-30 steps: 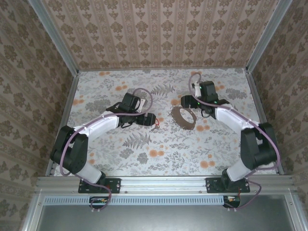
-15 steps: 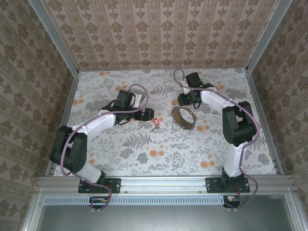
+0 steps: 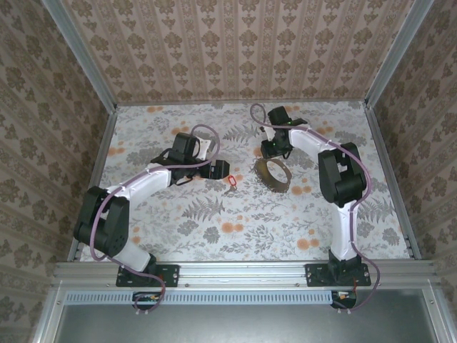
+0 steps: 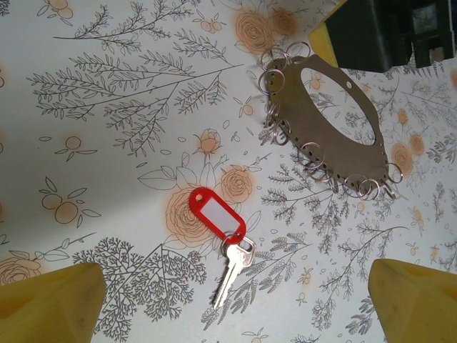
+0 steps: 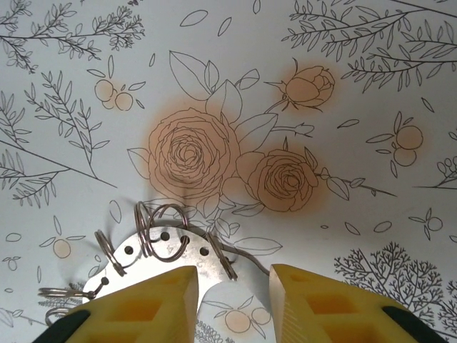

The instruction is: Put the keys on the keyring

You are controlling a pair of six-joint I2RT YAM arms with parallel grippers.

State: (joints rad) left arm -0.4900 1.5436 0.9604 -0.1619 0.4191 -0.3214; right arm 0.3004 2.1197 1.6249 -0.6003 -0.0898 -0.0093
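A silver key (image 4: 232, 275) lies flat on the floral table (image 4: 107, 179) – blade slanting lower left in the left wrist view, red tag (image 4: 216, 214) at its head – near the brown keyring (image 4: 335, 128). The left gripper (image 4: 235, 293) hangs over it, fingers wide. The right gripper (image 5: 234, 286), arm folded, has narrowed fingers at the keyring's rim; grip unclear.

You've got the key (image 4: 230, 275) on its red tag (image 4: 216, 214) lying flat on the bench (image 4: 107, 143), below the left gripper's (image 4: 234, 304) wide-apart jaws. The keyring (image 4: 325, 136) sits up and to the right of it.

Open table (image 4: 107, 179) surrounds the keys (image 4: 227, 246); the right fingers (image 5: 143, 307) crowd one edge of the keyring (image 4: 325, 148).
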